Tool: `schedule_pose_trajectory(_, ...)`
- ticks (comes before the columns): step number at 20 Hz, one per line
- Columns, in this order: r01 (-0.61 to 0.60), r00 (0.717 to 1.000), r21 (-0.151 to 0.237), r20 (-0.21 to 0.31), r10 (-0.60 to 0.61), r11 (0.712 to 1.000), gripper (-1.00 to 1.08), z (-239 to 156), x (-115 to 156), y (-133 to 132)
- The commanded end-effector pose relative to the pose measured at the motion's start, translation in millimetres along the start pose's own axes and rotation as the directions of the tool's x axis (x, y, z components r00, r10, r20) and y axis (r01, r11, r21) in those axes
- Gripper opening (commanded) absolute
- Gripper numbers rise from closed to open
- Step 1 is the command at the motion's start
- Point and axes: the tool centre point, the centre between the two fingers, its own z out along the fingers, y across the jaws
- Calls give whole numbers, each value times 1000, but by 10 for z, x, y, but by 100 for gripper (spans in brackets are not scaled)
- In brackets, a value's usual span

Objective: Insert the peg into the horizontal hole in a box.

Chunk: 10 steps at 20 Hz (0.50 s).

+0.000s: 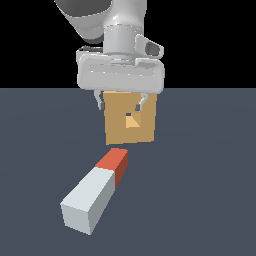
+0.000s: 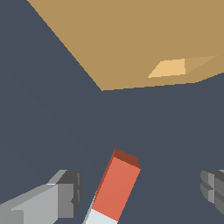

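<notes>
Peg (image 1: 95, 192) lies before box (image 1: 131, 119); fingers (image 2: 65, 192) spread.

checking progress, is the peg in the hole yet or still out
Out. The peg lies flat on the floor, its red end short of the box; the hole is empty. The open gripper hovers well above it without contact.

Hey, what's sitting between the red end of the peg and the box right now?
Nothing: in the wrist view only bare dark floor separates the peg from the box.
</notes>
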Motion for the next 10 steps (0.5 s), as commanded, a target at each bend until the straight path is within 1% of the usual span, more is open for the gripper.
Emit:
schedule_pose_trajectory(1, 0, 1000, 0, 0, 0, 1000, 100, 0, 0, 0)
schedule_pose_trajectory(5, -15, 1000, -3, 0, 15, 1000, 100, 28, -64, -9)
schedule_pose_trajectory(10, -77, 997, -13, -1, 77, 997, 100, 143, -319, -55)
